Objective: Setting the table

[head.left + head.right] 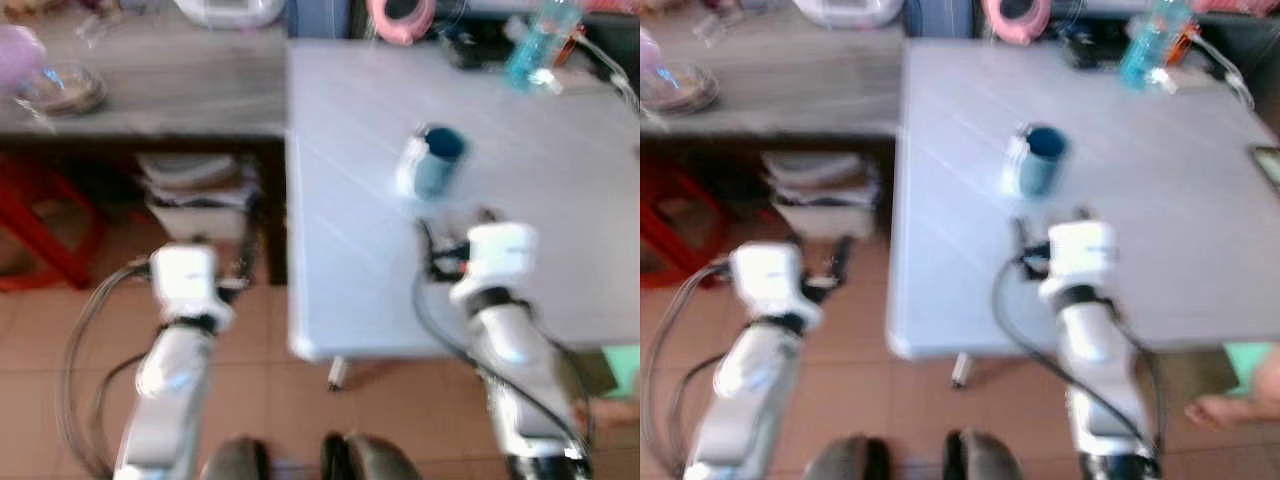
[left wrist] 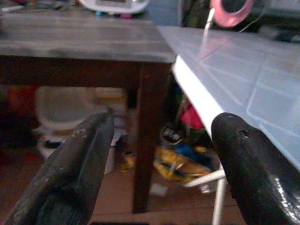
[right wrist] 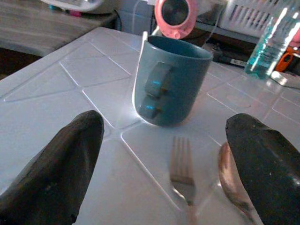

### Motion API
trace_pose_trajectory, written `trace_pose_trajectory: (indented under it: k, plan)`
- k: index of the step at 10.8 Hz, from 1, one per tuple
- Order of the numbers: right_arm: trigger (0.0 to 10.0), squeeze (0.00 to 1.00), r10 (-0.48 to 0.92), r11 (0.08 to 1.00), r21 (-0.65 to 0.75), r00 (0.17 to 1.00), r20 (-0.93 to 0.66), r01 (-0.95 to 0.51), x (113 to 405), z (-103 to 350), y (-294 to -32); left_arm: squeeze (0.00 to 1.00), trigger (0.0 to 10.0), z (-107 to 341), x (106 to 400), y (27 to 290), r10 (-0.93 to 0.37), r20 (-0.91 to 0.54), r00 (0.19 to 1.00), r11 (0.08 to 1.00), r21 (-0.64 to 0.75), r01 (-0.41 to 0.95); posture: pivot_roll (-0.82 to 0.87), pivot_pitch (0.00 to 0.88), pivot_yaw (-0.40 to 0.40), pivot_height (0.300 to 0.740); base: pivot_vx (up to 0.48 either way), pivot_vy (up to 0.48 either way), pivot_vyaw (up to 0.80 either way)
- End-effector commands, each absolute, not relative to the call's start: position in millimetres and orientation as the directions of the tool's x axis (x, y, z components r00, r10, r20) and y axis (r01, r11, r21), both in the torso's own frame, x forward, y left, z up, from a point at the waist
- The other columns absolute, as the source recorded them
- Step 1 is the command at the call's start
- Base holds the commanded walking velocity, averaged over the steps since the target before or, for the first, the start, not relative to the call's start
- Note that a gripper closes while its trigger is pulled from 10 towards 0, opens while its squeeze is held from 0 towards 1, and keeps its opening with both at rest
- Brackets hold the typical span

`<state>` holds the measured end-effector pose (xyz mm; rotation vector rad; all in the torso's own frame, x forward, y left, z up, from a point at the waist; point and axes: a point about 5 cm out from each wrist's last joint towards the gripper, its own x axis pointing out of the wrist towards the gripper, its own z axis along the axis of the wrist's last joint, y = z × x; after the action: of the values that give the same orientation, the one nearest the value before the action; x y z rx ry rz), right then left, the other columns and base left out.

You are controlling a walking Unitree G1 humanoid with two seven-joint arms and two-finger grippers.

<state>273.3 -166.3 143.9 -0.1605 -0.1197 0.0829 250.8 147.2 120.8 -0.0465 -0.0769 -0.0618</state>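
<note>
Setting the table appears to be partly done, judged from what lies on the white table (image 1: 360, 120). A blue mug (image 3: 171, 80) stands upright near the table's middle, and just on the robot's side of it a fork (image 3: 183, 171) and a spoon (image 3: 232, 180) lie side by side, the spoon at 3 o'clock from the fork, neither touching the mug. The right gripper (image 3: 168, 187) is held low over the table above the cutlery, its fingers spread wide and nothing gripped; the mug is seen at 12 o'clock from it. The left gripper (image 2: 159, 159) is kept off the table beside its near-left edge, above the tiled floor (image 1: 300, 410), fingers likewise wide and empty. A water bottle (image 1: 535, 40) and a pink round object (image 1: 400, 15) are seen at the far edge. No plate can be made out at the setting, so a plate and any final straightening are judged to remain.
</note>
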Motion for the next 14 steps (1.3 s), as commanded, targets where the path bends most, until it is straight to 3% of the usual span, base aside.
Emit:
trace_pose_trajectory:
  k: [1, 6, 14]
  plan:
    - [10.0, 0.0, 0.066, 0.987, -0.155, 0.992, 0.111, -0.049, 275, 145, -173, 0.0, 10.0, 122, 251, 145, -0.052, 0.079, 0.996, 0.998, -0.041, 0.055, -0.06, 0.19, -0.034, 0.74, 0.0, 0.0, 0.0]
    - [10.0, 0.0, 0.154, 0.978, -0.164, 0.977, 0.149, -0.129, 294, 163, -183, 0.0, 10.0, 125, 254, 146, -0.034, 0.074, 0.997, 0.998, -0.05, 0.038, -0.05, 0.232, -0.012, 0.74, 0.0, 0.0, 0.16]
    - [10.0, 0.0, 0.014, 0.994, -0.108, 0.999, -0.037, -0.018, 280, 129, -193, 0.0, 10.0, 125, 248, 146, -0.072, 0.044, 0.996, 0.995, -0.061, 0.075, -0.04, 0.271, 0.0, 0.74, 0.0, 0.0, 0.0]
